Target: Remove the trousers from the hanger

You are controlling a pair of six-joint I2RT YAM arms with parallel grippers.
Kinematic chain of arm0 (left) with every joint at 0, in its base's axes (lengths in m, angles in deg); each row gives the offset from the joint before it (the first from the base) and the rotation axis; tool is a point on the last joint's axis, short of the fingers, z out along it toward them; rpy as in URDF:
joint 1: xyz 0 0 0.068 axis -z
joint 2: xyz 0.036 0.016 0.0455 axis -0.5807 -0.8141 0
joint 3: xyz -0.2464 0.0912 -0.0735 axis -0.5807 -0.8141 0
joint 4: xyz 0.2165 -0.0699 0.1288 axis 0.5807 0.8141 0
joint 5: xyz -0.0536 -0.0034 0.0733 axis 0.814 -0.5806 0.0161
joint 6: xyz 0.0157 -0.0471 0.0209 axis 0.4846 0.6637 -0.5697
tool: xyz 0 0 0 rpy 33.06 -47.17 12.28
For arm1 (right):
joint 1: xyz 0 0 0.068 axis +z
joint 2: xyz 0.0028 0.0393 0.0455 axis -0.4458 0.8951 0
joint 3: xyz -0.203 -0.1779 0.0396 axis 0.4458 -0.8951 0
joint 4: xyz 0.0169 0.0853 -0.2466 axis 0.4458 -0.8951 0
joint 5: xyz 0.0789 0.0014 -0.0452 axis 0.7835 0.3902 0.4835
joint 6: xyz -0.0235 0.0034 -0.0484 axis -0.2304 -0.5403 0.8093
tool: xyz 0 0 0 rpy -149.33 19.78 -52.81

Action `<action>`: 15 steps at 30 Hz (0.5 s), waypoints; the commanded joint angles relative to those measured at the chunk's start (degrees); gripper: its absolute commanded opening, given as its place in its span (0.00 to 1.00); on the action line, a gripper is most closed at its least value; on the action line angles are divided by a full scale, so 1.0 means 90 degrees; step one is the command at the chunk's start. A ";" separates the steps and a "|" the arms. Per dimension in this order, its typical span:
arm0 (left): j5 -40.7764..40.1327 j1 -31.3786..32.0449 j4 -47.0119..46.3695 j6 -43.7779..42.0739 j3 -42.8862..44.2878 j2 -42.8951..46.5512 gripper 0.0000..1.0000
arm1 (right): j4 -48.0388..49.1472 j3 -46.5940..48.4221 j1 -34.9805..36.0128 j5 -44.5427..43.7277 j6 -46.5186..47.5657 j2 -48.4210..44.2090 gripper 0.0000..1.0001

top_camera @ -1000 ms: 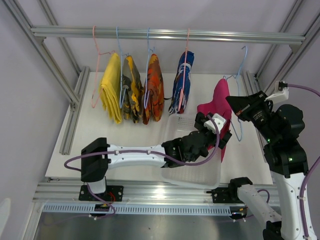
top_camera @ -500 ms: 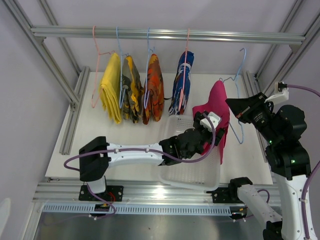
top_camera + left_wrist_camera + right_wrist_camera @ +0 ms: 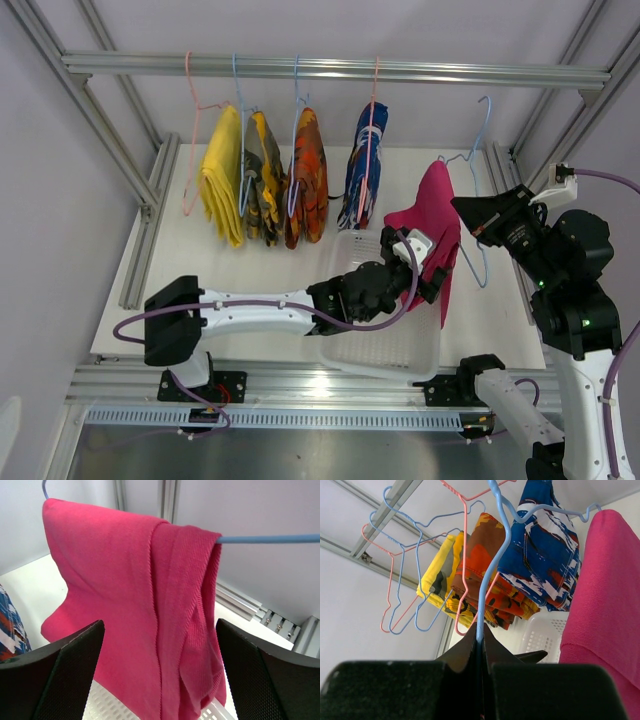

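Where ribbed magenta trousers [image 3: 130, 605] drape a thin wire hanger [image 3: 270, 539], the right gripper [image 3: 481, 647] pinches it. The left gripper [image 3: 159, 645] gapes.

Left hand [image 3: 160, 672] wide (right hand [image 3: 481, 652] tight)

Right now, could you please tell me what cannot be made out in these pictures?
- Left wrist view: the pink trousers cover the bar of the blue hanger; the top edge cuts off its hook.
- Top view: the fingertips of the left hand are lost against the trousers, so contact cannot be told.
- Right wrist view: the right hand hides the hanger below its grip with its own fingers.
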 commanded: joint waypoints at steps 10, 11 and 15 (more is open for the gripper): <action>0.0046 0.0049 -0.0266 0.0013 -0.0009 -0.0006 0.89 | 0.0952 0.0163 0.0031 0.0210 0.0150 -0.0159 0.00; 0.0036 0.0058 -0.0285 0.0003 -0.0048 0.0003 0.87 | 0.0942 0.0163 0.0031 0.0209 0.0160 -0.0150 0.00; -0.0071 0.0058 -0.0295 -0.0094 -0.0107 0.0023 0.78 | 0.0913 0.0163 0.0041 0.0209 0.0238 -0.0169 0.00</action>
